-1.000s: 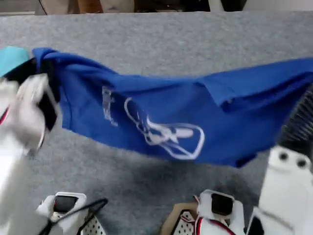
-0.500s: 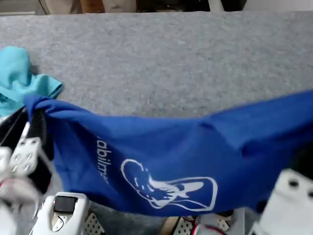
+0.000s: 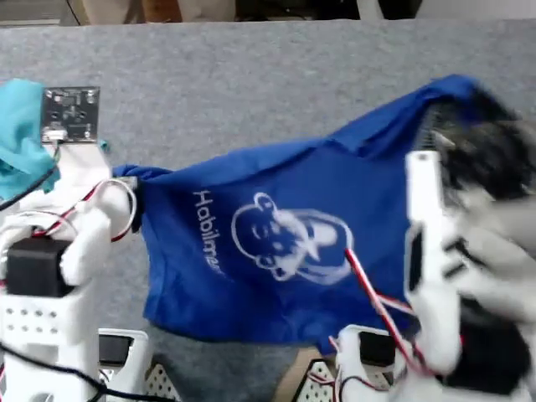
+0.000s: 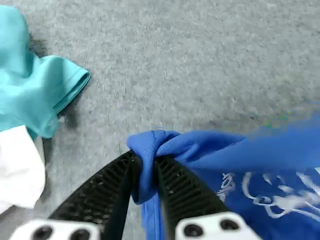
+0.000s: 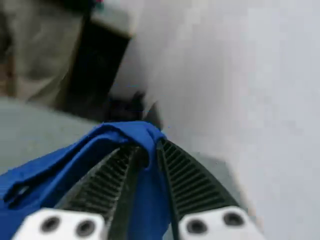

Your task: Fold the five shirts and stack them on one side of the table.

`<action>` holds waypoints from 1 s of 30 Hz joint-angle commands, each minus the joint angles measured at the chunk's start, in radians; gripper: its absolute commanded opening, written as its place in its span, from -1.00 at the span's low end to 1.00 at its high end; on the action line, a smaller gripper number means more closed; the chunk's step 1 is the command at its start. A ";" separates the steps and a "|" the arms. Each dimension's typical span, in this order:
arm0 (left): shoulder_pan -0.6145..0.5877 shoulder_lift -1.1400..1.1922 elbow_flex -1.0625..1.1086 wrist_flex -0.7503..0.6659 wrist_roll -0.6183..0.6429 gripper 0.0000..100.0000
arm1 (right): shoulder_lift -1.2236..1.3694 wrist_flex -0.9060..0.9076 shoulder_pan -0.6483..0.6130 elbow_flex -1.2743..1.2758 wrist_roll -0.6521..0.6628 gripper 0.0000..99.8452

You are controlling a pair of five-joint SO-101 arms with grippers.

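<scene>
A blue shirt [image 3: 285,243] with a white print hangs stretched between both arms above the grey table [image 3: 251,75]. My left gripper [image 4: 146,167] is shut on one bunched corner of the blue shirt [image 4: 160,145], at the left in the high view. My right gripper [image 5: 147,147] is shut on another corner of the blue shirt [image 5: 125,132], lifted high at the right. A teal shirt [image 3: 18,138] lies crumpled at the table's left edge, with a white cloth [image 4: 17,170] beside the teal shirt [image 4: 35,85].
The arms' white bases [image 3: 109,356] stand at the table's near edge. Beyond the table's far edge are dark furniture and a pale wall [image 5: 240,75].
Both arms swung the blue shirt from a wide horizontal stretch into a lowered, slanted hold. The right gripper came down and inward; the left gripper moved inward beside the teal shirt.
</scene>
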 commanded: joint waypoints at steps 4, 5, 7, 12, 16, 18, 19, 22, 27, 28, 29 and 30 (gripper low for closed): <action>0.008 0.002 0.374 -0.338 -0.002 -0.84 | -0.002 -0.097 -0.150 0.366 0.012 -0.99; 0.008 0.002 0.422 -0.367 -0.002 -0.75 | -0.004 -0.146 -0.150 0.421 -0.006 -0.99; 0.008 0.002 0.489 -0.393 0.002 -0.55 | -0.004 -0.258 -0.148 0.529 -0.031 -0.99; -0.002 0.001 0.520 -0.399 0.026 -0.48 | -0.004 -0.565 -0.148 0.788 -0.035 -0.99; -0.003 0.001 0.480 -0.397 0.032 -0.48 | -0.002 -0.783 -0.148 0.960 -0.037 -0.99; -0.018 0.002 0.456 -0.397 0.040 -0.48 | -0.002 -0.824 -0.147 1.007 -0.058 -0.99; -0.031 0.007 0.443 -0.399 0.061 -0.48 | -0.002 -0.825 -0.142 1.017 -0.084 -0.99; -0.080 0.070 0.393 -0.393 0.118 -0.48 | 0.007 -0.830 -0.108 1.023 -0.170 -0.99; -0.107 0.272 0.342 -0.365 0.146 -0.50 | 0.147 -0.833 -0.088 0.958 -0.244 -0.99; -0.109 0.312 0.324 -0.345 0.141 -0.53 | 0.191 -0.833 -0.088 0.937 -0.258 -0.99; -0.110 0.351 0.302 -0.330 0.130 -0.58 | 0.243 -0.833 -0.088 0.914 -0.273 -0.99; -0.110 0.384 0.282 -0.315 0.098 -0.62 | 0.295 -0.833 -0.088 0.891 -0.295 -0.99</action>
